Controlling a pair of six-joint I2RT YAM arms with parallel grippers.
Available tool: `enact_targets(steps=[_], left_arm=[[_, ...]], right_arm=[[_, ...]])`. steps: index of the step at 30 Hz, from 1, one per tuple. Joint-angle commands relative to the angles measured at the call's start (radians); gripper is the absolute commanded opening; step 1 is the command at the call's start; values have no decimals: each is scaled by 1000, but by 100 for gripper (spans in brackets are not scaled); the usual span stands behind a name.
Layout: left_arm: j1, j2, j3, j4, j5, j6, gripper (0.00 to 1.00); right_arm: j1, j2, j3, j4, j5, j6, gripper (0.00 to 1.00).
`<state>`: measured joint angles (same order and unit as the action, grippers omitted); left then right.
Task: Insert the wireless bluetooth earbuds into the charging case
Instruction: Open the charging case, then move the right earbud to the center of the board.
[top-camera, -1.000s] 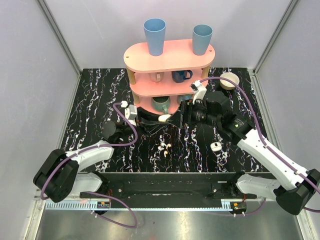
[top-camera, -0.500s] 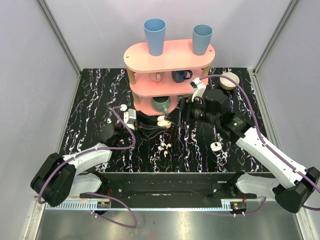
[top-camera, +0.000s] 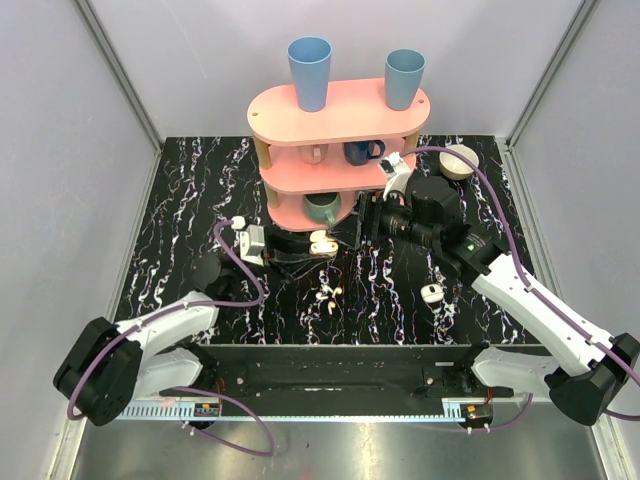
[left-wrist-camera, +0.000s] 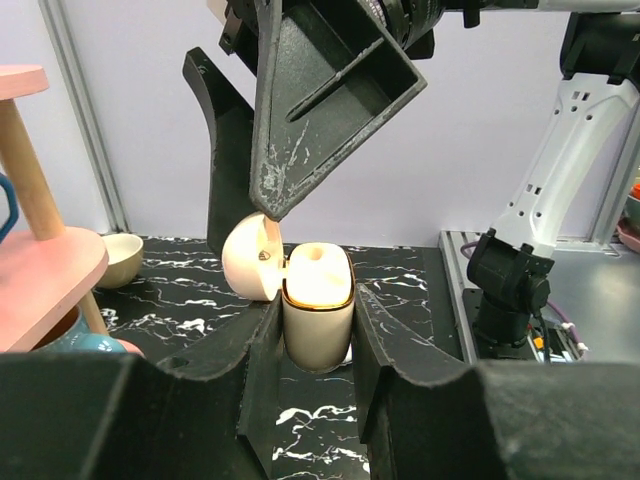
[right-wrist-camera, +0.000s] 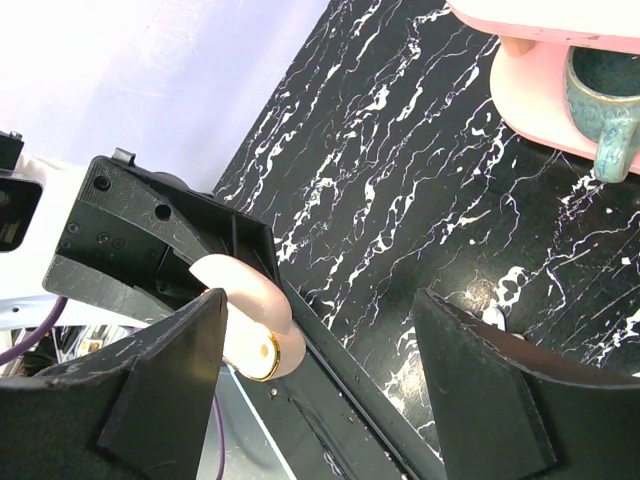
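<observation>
The wireless bluetooth earbuds (top-camera: 328, 294) lie loose on the black marbled table (top-camera: 180, 200), just at 6 o'clock of the charging case (left-wrist-camera: 318, 295) and not touching it. The left gripper (left-wrist-camera: 318, 335) is clamped on the case's body and holds it upright, lid (left-wrist-camera: 248, 260) swung open. The right gripper (right-wrist-camera: 320, 297) comes in from 3 o'clock with its jaws wide apart and nothing between them. One finger (left-wrist-camera: 330, 100) hangs over the case with its tip on the lid.

The pink shelf (top-camera: 340, 112) crowds in at 12 o'clock, its green mug (top-camera: 322, 208) just behind the case and two blue cups (top-camera: 310, 70) on top. A second small white case (top-camera: 432, 293) sits at 4 o'clock, and a beige bowl (top-camera: 458, 160) at 2 o'clock.

Against a second ago, the left wrist has drawn back toward 8 o'clock and the right gripper has edged toward the shelf. The earbuds haven't budged.
</observation>
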<state>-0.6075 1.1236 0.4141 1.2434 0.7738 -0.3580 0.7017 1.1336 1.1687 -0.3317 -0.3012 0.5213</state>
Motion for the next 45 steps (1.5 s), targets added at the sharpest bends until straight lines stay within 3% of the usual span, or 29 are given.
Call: enact_targets(steps=[1,9,17,22,31,45], left_arm=[[-11,-36,-23,240,-10,50,0],[-11,-22,-72,290,-91,86,0],[3,-56,-184,419,-228,125,0],[73,-140,-248,422,-255,108,0],[141,-297,-296,340,-278,80,0],[143,-281,-285,375,-266,33,0]], right_arm=[[-2,-4,29,59,7,3,81],[-1,-49,46,69,53,0,83],[-7,-58,-21,-105,454,107,84],[-7,4,-156,-113,410,221,79],[-5,179,-369,103,323,479,70],[50,420,-330,152,375,718,67]])
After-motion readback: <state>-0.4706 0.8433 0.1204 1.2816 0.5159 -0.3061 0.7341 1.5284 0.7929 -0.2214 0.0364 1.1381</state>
